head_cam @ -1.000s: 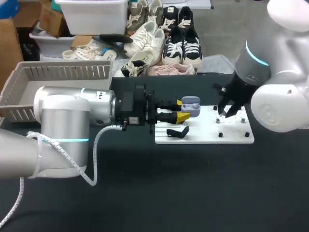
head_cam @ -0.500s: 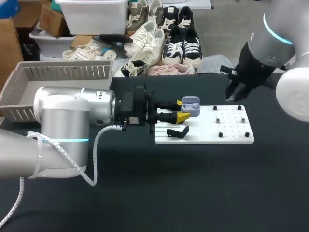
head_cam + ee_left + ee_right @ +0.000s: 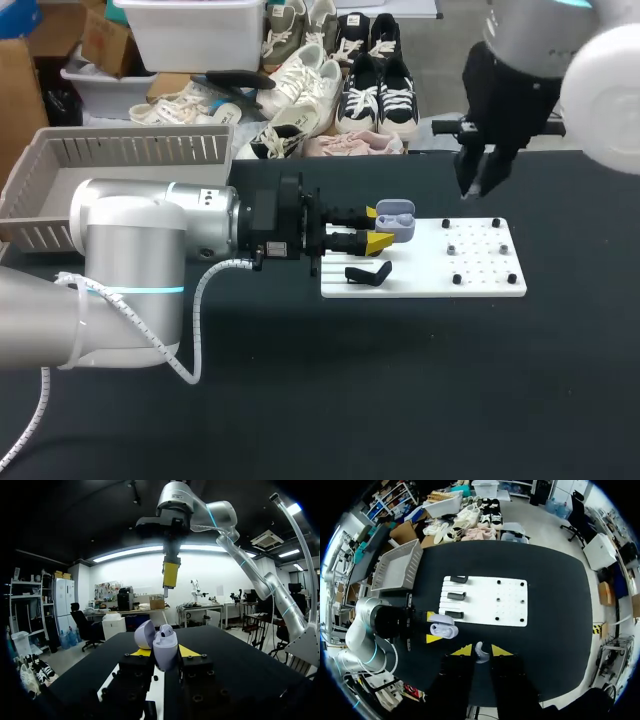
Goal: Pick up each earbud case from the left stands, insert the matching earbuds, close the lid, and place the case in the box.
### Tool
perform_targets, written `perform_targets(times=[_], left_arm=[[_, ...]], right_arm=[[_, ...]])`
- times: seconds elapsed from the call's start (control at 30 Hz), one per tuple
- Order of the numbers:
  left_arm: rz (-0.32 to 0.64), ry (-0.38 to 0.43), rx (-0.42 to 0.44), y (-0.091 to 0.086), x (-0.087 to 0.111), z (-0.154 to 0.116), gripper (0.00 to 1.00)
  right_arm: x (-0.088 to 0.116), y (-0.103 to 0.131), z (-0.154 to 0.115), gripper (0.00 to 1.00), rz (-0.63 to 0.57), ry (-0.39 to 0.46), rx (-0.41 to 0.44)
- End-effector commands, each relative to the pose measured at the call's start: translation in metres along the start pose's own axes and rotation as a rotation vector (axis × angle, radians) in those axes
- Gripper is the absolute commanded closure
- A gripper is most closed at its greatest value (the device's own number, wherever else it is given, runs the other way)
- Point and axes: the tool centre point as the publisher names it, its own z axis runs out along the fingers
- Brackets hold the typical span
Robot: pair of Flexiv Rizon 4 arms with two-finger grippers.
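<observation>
The left hand (image 3: pixel 381 229) is clamped on the lavender earbud case (image 3: pixel 397 217) and holds it, lid open, at the stand end of the white board (image 3: pixel 485 265) on the black worktop (image 3: pixel 400 400). The right hand (image 3: pixel 478 186) hangs high over the board's far side, its fingers pinched on one small pale earbud (image 3: pixel 480 653). Both pieces look light, hard and glossy, so I'd expect them to slip or pop free easily. The case seems best gripped by its lower body, clear of the hinged lid, and the bud by its sides. I count one case, two earbuds, three dark stands (image 3: pixel 456 596) on the board and one grey box (image 3: pixel 120 165) off to the left
</observation>
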Motion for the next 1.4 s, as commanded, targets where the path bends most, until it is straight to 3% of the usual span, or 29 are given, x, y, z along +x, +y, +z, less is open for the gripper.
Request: perform_targets(times=[0.03, 0.37, 0.53, 0.67, 1.4], left_arm=[[0.001, -0.002, -0.003, -0.001, 0.000, 0.000, 1.00], [0.001, -0.002, -0.003, -0.001, 0.000, 0.000, 1.00], [0.001, -0.002, -0.003, -0.001, 0.000, 0.000, 1.00], [0.001, -0.002, -0.003, -0.001, 0.000, 0.000, 1.00], [0.001, -0.002, -0.003, -0.001, 0.000, 0.000, 1.00]], right_arm=[[0.000, 0.027, -0.010, 1.00, -0.024, 0.073, 0.055], [0.012, 0.070, -0.001, 1.00, -0.093, 0.093, 0.075], [0.009, 0.080, 0.008, 1.00, -0.133, 0.094, 0.023], [0.002, 0.082, 0.016, 1.00, -0.112, 0.074, -0.016], [0.000, 0.087, 0.023, 1.00, -0.125, 0.076, -0.018]])
